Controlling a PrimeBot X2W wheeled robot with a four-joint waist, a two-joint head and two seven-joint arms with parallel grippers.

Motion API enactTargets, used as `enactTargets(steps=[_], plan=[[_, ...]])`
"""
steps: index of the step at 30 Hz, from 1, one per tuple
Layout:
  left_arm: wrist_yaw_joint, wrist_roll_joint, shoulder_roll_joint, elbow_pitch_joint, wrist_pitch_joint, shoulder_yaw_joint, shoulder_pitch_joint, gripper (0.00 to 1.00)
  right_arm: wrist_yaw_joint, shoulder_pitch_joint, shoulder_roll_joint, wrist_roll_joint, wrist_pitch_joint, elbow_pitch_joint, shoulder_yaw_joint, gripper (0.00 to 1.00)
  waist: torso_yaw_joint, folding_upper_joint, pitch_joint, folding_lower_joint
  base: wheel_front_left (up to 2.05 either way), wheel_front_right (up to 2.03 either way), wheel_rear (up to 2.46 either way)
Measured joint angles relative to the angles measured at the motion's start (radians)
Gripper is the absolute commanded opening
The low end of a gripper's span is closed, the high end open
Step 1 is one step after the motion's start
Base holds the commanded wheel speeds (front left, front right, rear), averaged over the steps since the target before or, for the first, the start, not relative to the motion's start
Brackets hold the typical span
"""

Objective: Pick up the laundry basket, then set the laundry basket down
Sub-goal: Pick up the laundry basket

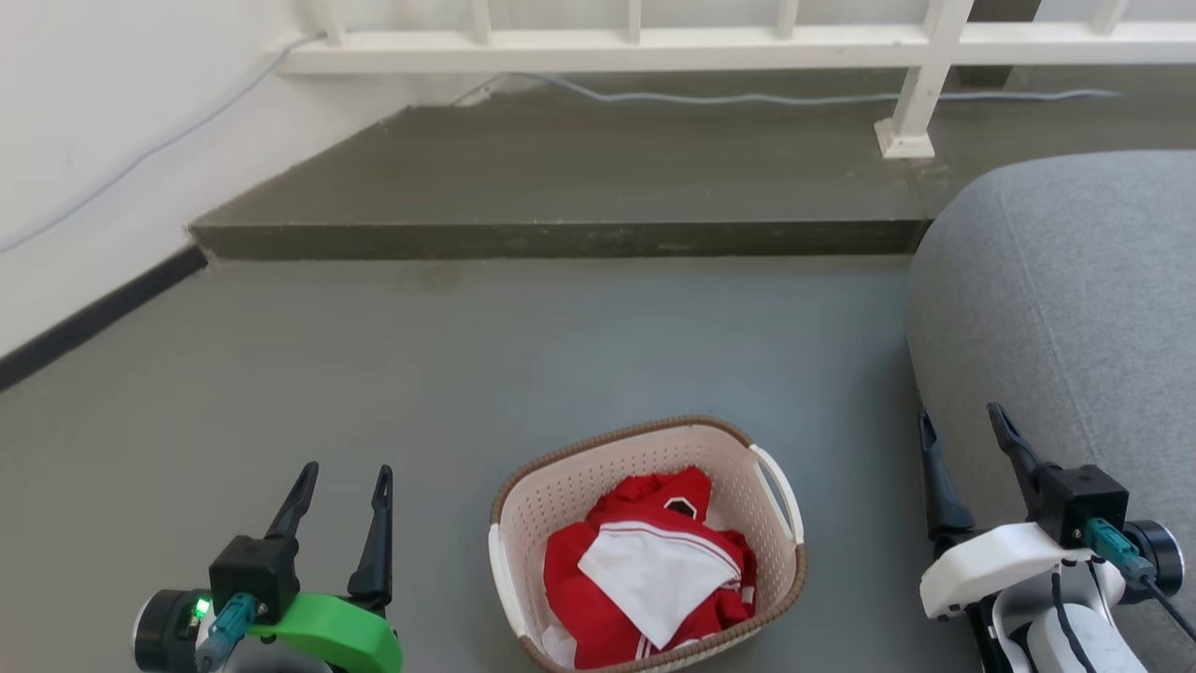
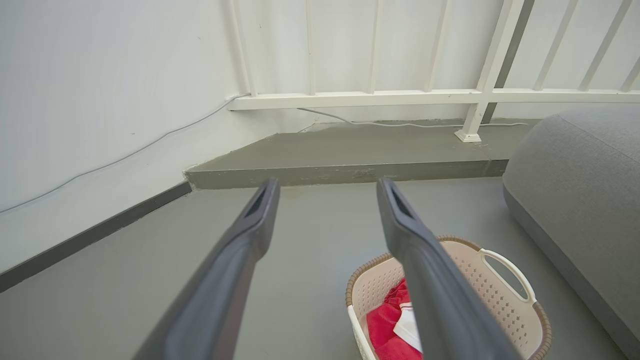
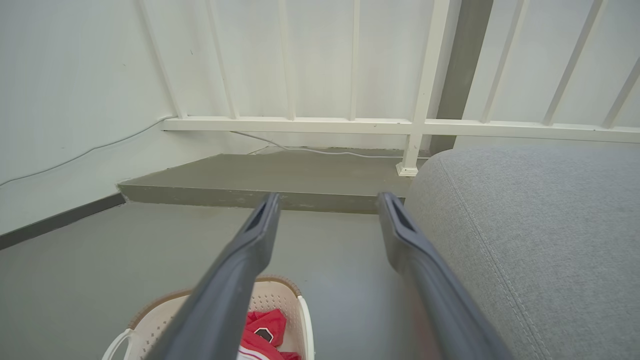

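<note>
Grey floor [image 1: 467,355]. Grey sofa [image 1: 1074,299] at right. Basket [image 1: 561,505] upright on floor left of sofa, apart from it. Long axis roughly side to side in head view, white handles at ends, sofa-side end turned slightly farther away. Red-and-white clothing [image 1: 645,570] inside. Right gripper [image 1: 961,413] at sofa's near edge, fingers spread, empty. Left gripper [image 1: 346,472] beyond basket from sofa, fingers spread, empty.

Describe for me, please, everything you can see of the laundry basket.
The laundry basket is a rounded-rectangular cream tub that looks plastic, with perforated walls, a brown woven-look rim and white side handles. It stands upright on the grey floor, holding crumpled red-and-white clothing, between the left gripper and right gripper, touched by neither.
</note>
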Motion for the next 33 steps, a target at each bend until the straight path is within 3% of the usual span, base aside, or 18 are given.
enactTargets(steps=[12,33], plan=[[-0.007,-0.001,-0.004,-0.015,0.01,-0.008,-0.034,1.0,0.0,-0.044,0.008,-0.005,0.0,-0.049,-0.004,1.0,0.002,0.0,0.136,0.0,0.0,0.0,0.0],[-0.077,-0.014,-0.024,0.04,0.063,-0.036,-0.259,1.0,-0.017,-0.144,0.033,-0.04,-0.002,-0.132,-0.031,1.0,-0.004,0.0,0.444,0.0001,0.0,0.0,0.0]])
